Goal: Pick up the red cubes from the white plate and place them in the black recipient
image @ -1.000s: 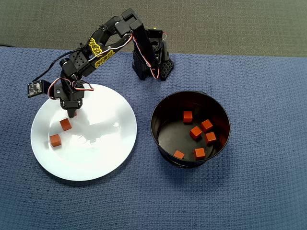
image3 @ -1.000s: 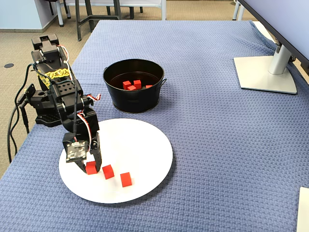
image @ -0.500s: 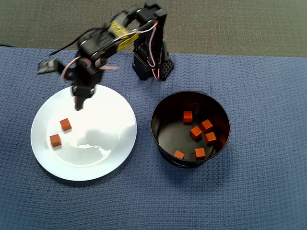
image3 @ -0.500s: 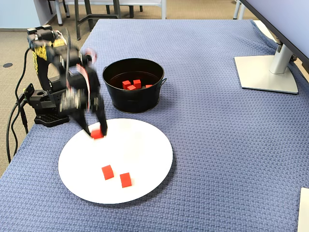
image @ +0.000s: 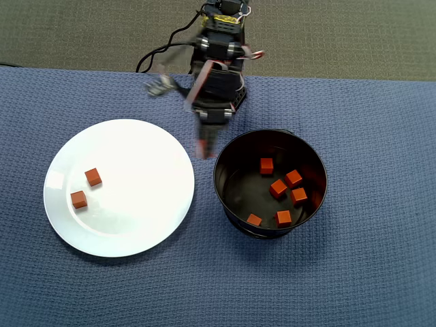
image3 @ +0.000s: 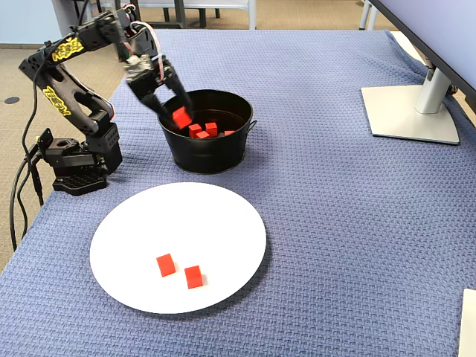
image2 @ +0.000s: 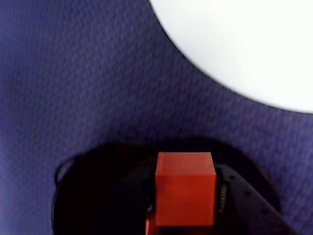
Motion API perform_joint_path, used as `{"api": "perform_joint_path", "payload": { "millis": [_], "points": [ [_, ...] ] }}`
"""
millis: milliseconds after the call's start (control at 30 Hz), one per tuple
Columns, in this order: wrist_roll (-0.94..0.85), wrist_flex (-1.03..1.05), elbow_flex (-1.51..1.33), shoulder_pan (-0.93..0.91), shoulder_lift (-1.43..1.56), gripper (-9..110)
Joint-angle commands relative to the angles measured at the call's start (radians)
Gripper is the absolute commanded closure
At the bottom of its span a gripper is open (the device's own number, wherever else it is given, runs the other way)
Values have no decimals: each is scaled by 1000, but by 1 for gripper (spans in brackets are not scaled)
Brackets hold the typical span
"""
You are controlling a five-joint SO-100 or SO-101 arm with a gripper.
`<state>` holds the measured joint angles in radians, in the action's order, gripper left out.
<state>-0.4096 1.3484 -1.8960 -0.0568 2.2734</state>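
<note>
While my hand grips one red cube just short of the black recipient, I should carry it past the rim before letting go, leaving two on the white plate.

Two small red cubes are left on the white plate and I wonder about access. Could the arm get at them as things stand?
Probably not at once: the gripper is shut on a red cube. Otherwise both small red cubes lie uncovered on the round white plate.
</note>
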Motion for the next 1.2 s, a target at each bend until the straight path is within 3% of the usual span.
{"api": "perform_joint_path", "payload": {
  "millis": [0, 100, 133, 167, 200, 267, 433, 667, 800, 900, 1167],
  "points": [
    [143, -35, -26, 236, 26, 102],
    [186, -12, 9, 348, 2, 97],
    [178, 15, 31, 376, -3, 88],
    [147, 52, 54, 394, -5, 69],
    [112, 89, 78, 394, -3, 58],
    [44, 126, 129, 321, 18, 53],
    [-209, 28, 149, -67, 18, 56],
    [-627, -426, -135, -531, -94, 65],
    [-842, -673, -288, -650, -181, 66],
    [-874, -807, -325, -695, -259, 65],
    [-904, -821, -235, -752, -492, 67]
  ]
}}
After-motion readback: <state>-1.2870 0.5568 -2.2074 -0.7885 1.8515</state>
